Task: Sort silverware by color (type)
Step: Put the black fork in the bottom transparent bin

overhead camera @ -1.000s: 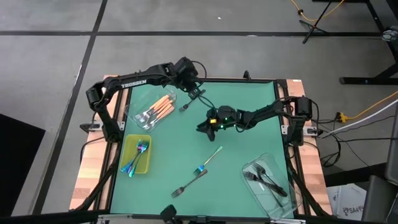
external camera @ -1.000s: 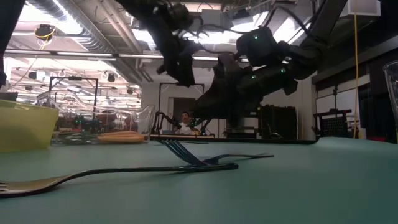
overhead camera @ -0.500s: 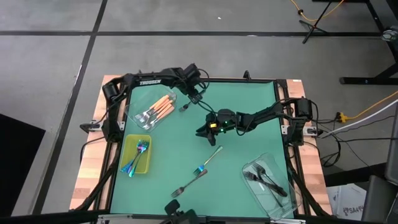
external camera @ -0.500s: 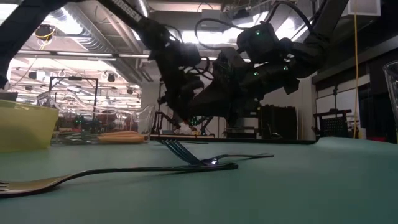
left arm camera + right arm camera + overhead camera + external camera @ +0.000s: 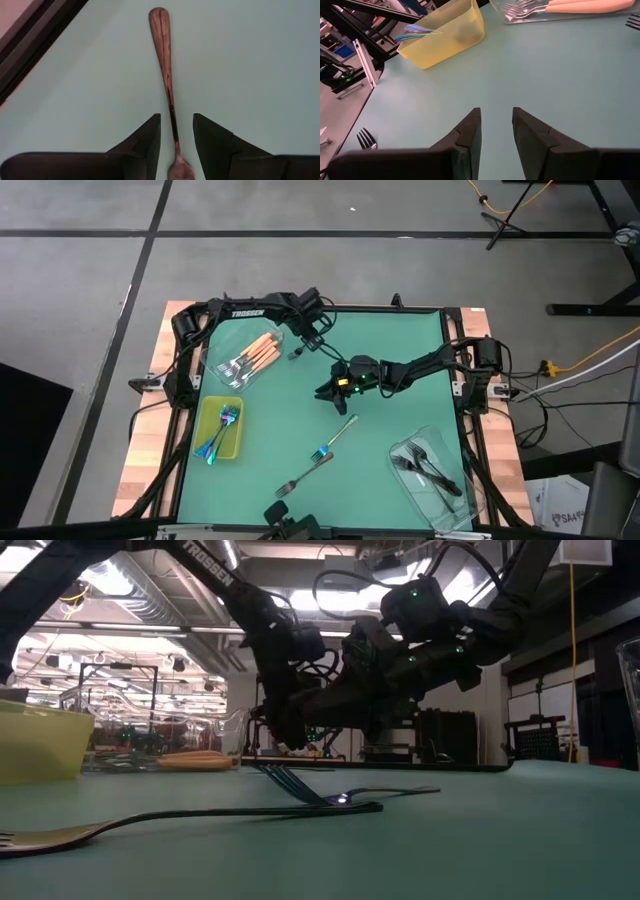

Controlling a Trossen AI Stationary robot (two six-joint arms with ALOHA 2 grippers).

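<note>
Here the left gripper (image 5: pixel 176 137) has its fingers parted narrowly, straddling the thin neck of a dark metal fork (image 5: pixel 165 60) lying flat on the green mat (image 5: pixel 400 350) in the upper middle of the high view, beside the clear tub (image 5: pixel 250 358) of orange-handled forks. Light, stiff and slim, it probably wants pinching at that neck. The right gripper (image 5: pixel 496 132), fingers slightly apart and empty, waits mid-frame.

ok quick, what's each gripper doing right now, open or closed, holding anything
Left gripper: open, straddling a dark metal fork on the mat, not gripping it.
Right gripper: open, empty, near the table's middle.
</note>
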